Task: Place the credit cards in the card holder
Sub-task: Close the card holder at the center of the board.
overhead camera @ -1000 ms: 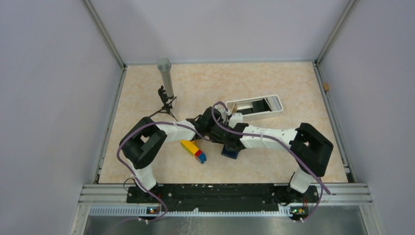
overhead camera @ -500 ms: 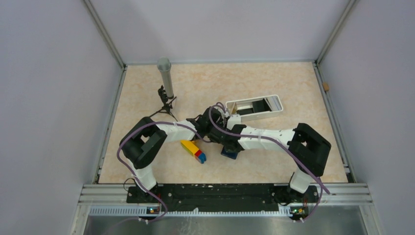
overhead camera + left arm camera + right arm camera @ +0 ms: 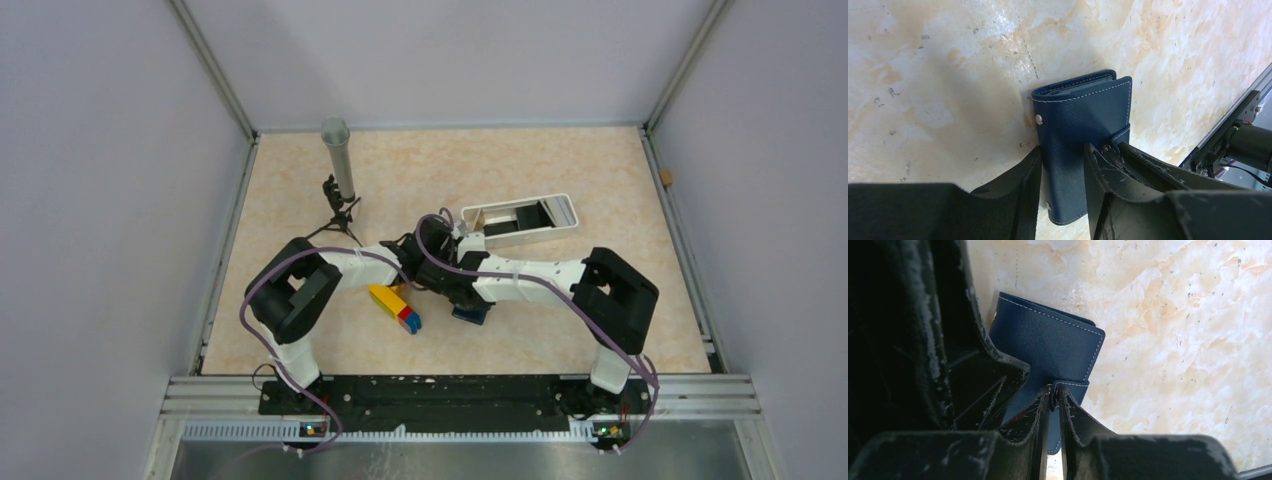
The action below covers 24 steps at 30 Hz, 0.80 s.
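The navy card holder [image 3: 1083, 125] lies folded on the marbled table, its snap tab on the right edge. My left gripper [image 3: 1062, 155] is shut on the card holder's body, one finger on its top face, the other at its left edge. My right gripper [image 3: 1052, 392] is shut on the card holder's [image 3: 1048, 340] snap tab [image 3: 1071, 386], pinching it at the fingertips. From above, both grippers meet over the card holder [image 3: 470, 314] at mid-table. A thin tan edge [image 3: 479, 217] stands at the left end of the white tray; I cannot tell if it is one of the credit cards.
A white oblong tray [image 3: 556, 205] sits just behind the grippers. Yellow, red and blue toy bricks [image 3: 396, 306] lie left of the card holder. A grey cylinder [image 3: 338, 158] stands on a small black tripod [image 3: 340, 215] at back left. Walls enclose the table.
The right arm has shifted a little to the left, its gripper staying on the card holder's tab. The left arm and the card holder have not visibly moved.
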### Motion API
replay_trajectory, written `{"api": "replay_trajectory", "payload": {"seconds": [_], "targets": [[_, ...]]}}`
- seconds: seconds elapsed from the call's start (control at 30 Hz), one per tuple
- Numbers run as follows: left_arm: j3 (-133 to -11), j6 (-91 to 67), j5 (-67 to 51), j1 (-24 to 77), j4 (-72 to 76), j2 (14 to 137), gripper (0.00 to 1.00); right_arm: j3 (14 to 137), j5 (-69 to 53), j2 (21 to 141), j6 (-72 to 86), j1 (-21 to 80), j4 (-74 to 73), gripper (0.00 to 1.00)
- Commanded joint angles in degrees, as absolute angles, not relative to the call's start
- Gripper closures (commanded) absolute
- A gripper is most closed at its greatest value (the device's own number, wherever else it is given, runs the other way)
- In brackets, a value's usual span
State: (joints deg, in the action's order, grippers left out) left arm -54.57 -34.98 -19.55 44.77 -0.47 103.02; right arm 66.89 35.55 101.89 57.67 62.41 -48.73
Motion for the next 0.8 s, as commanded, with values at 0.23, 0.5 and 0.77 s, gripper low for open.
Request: {"api": "replay_trajectory", "payload": {"seconds": [0.23, 0.5, 0.77], "targets": [[-53.53, -31.48, -18.70, 46.09, -2.37, 104.88, 0.61, 66.09, 34.45, 97.81, 53.68, 64.23, -41.03, 0.76], [-53.17, -31.06, -19.15, 45.71, -1.50, 103.70, 0.55, 58.70, 32.30, 86.77, 51.82, 64.16, -38.64, 0.56], [-52.82, -29.77, -15.25, 45.74, -2.46, 100.31, 0.47, 47.50, 27.48, 74.61, 50.12, 60.30, -33.26, 0.53]]}}
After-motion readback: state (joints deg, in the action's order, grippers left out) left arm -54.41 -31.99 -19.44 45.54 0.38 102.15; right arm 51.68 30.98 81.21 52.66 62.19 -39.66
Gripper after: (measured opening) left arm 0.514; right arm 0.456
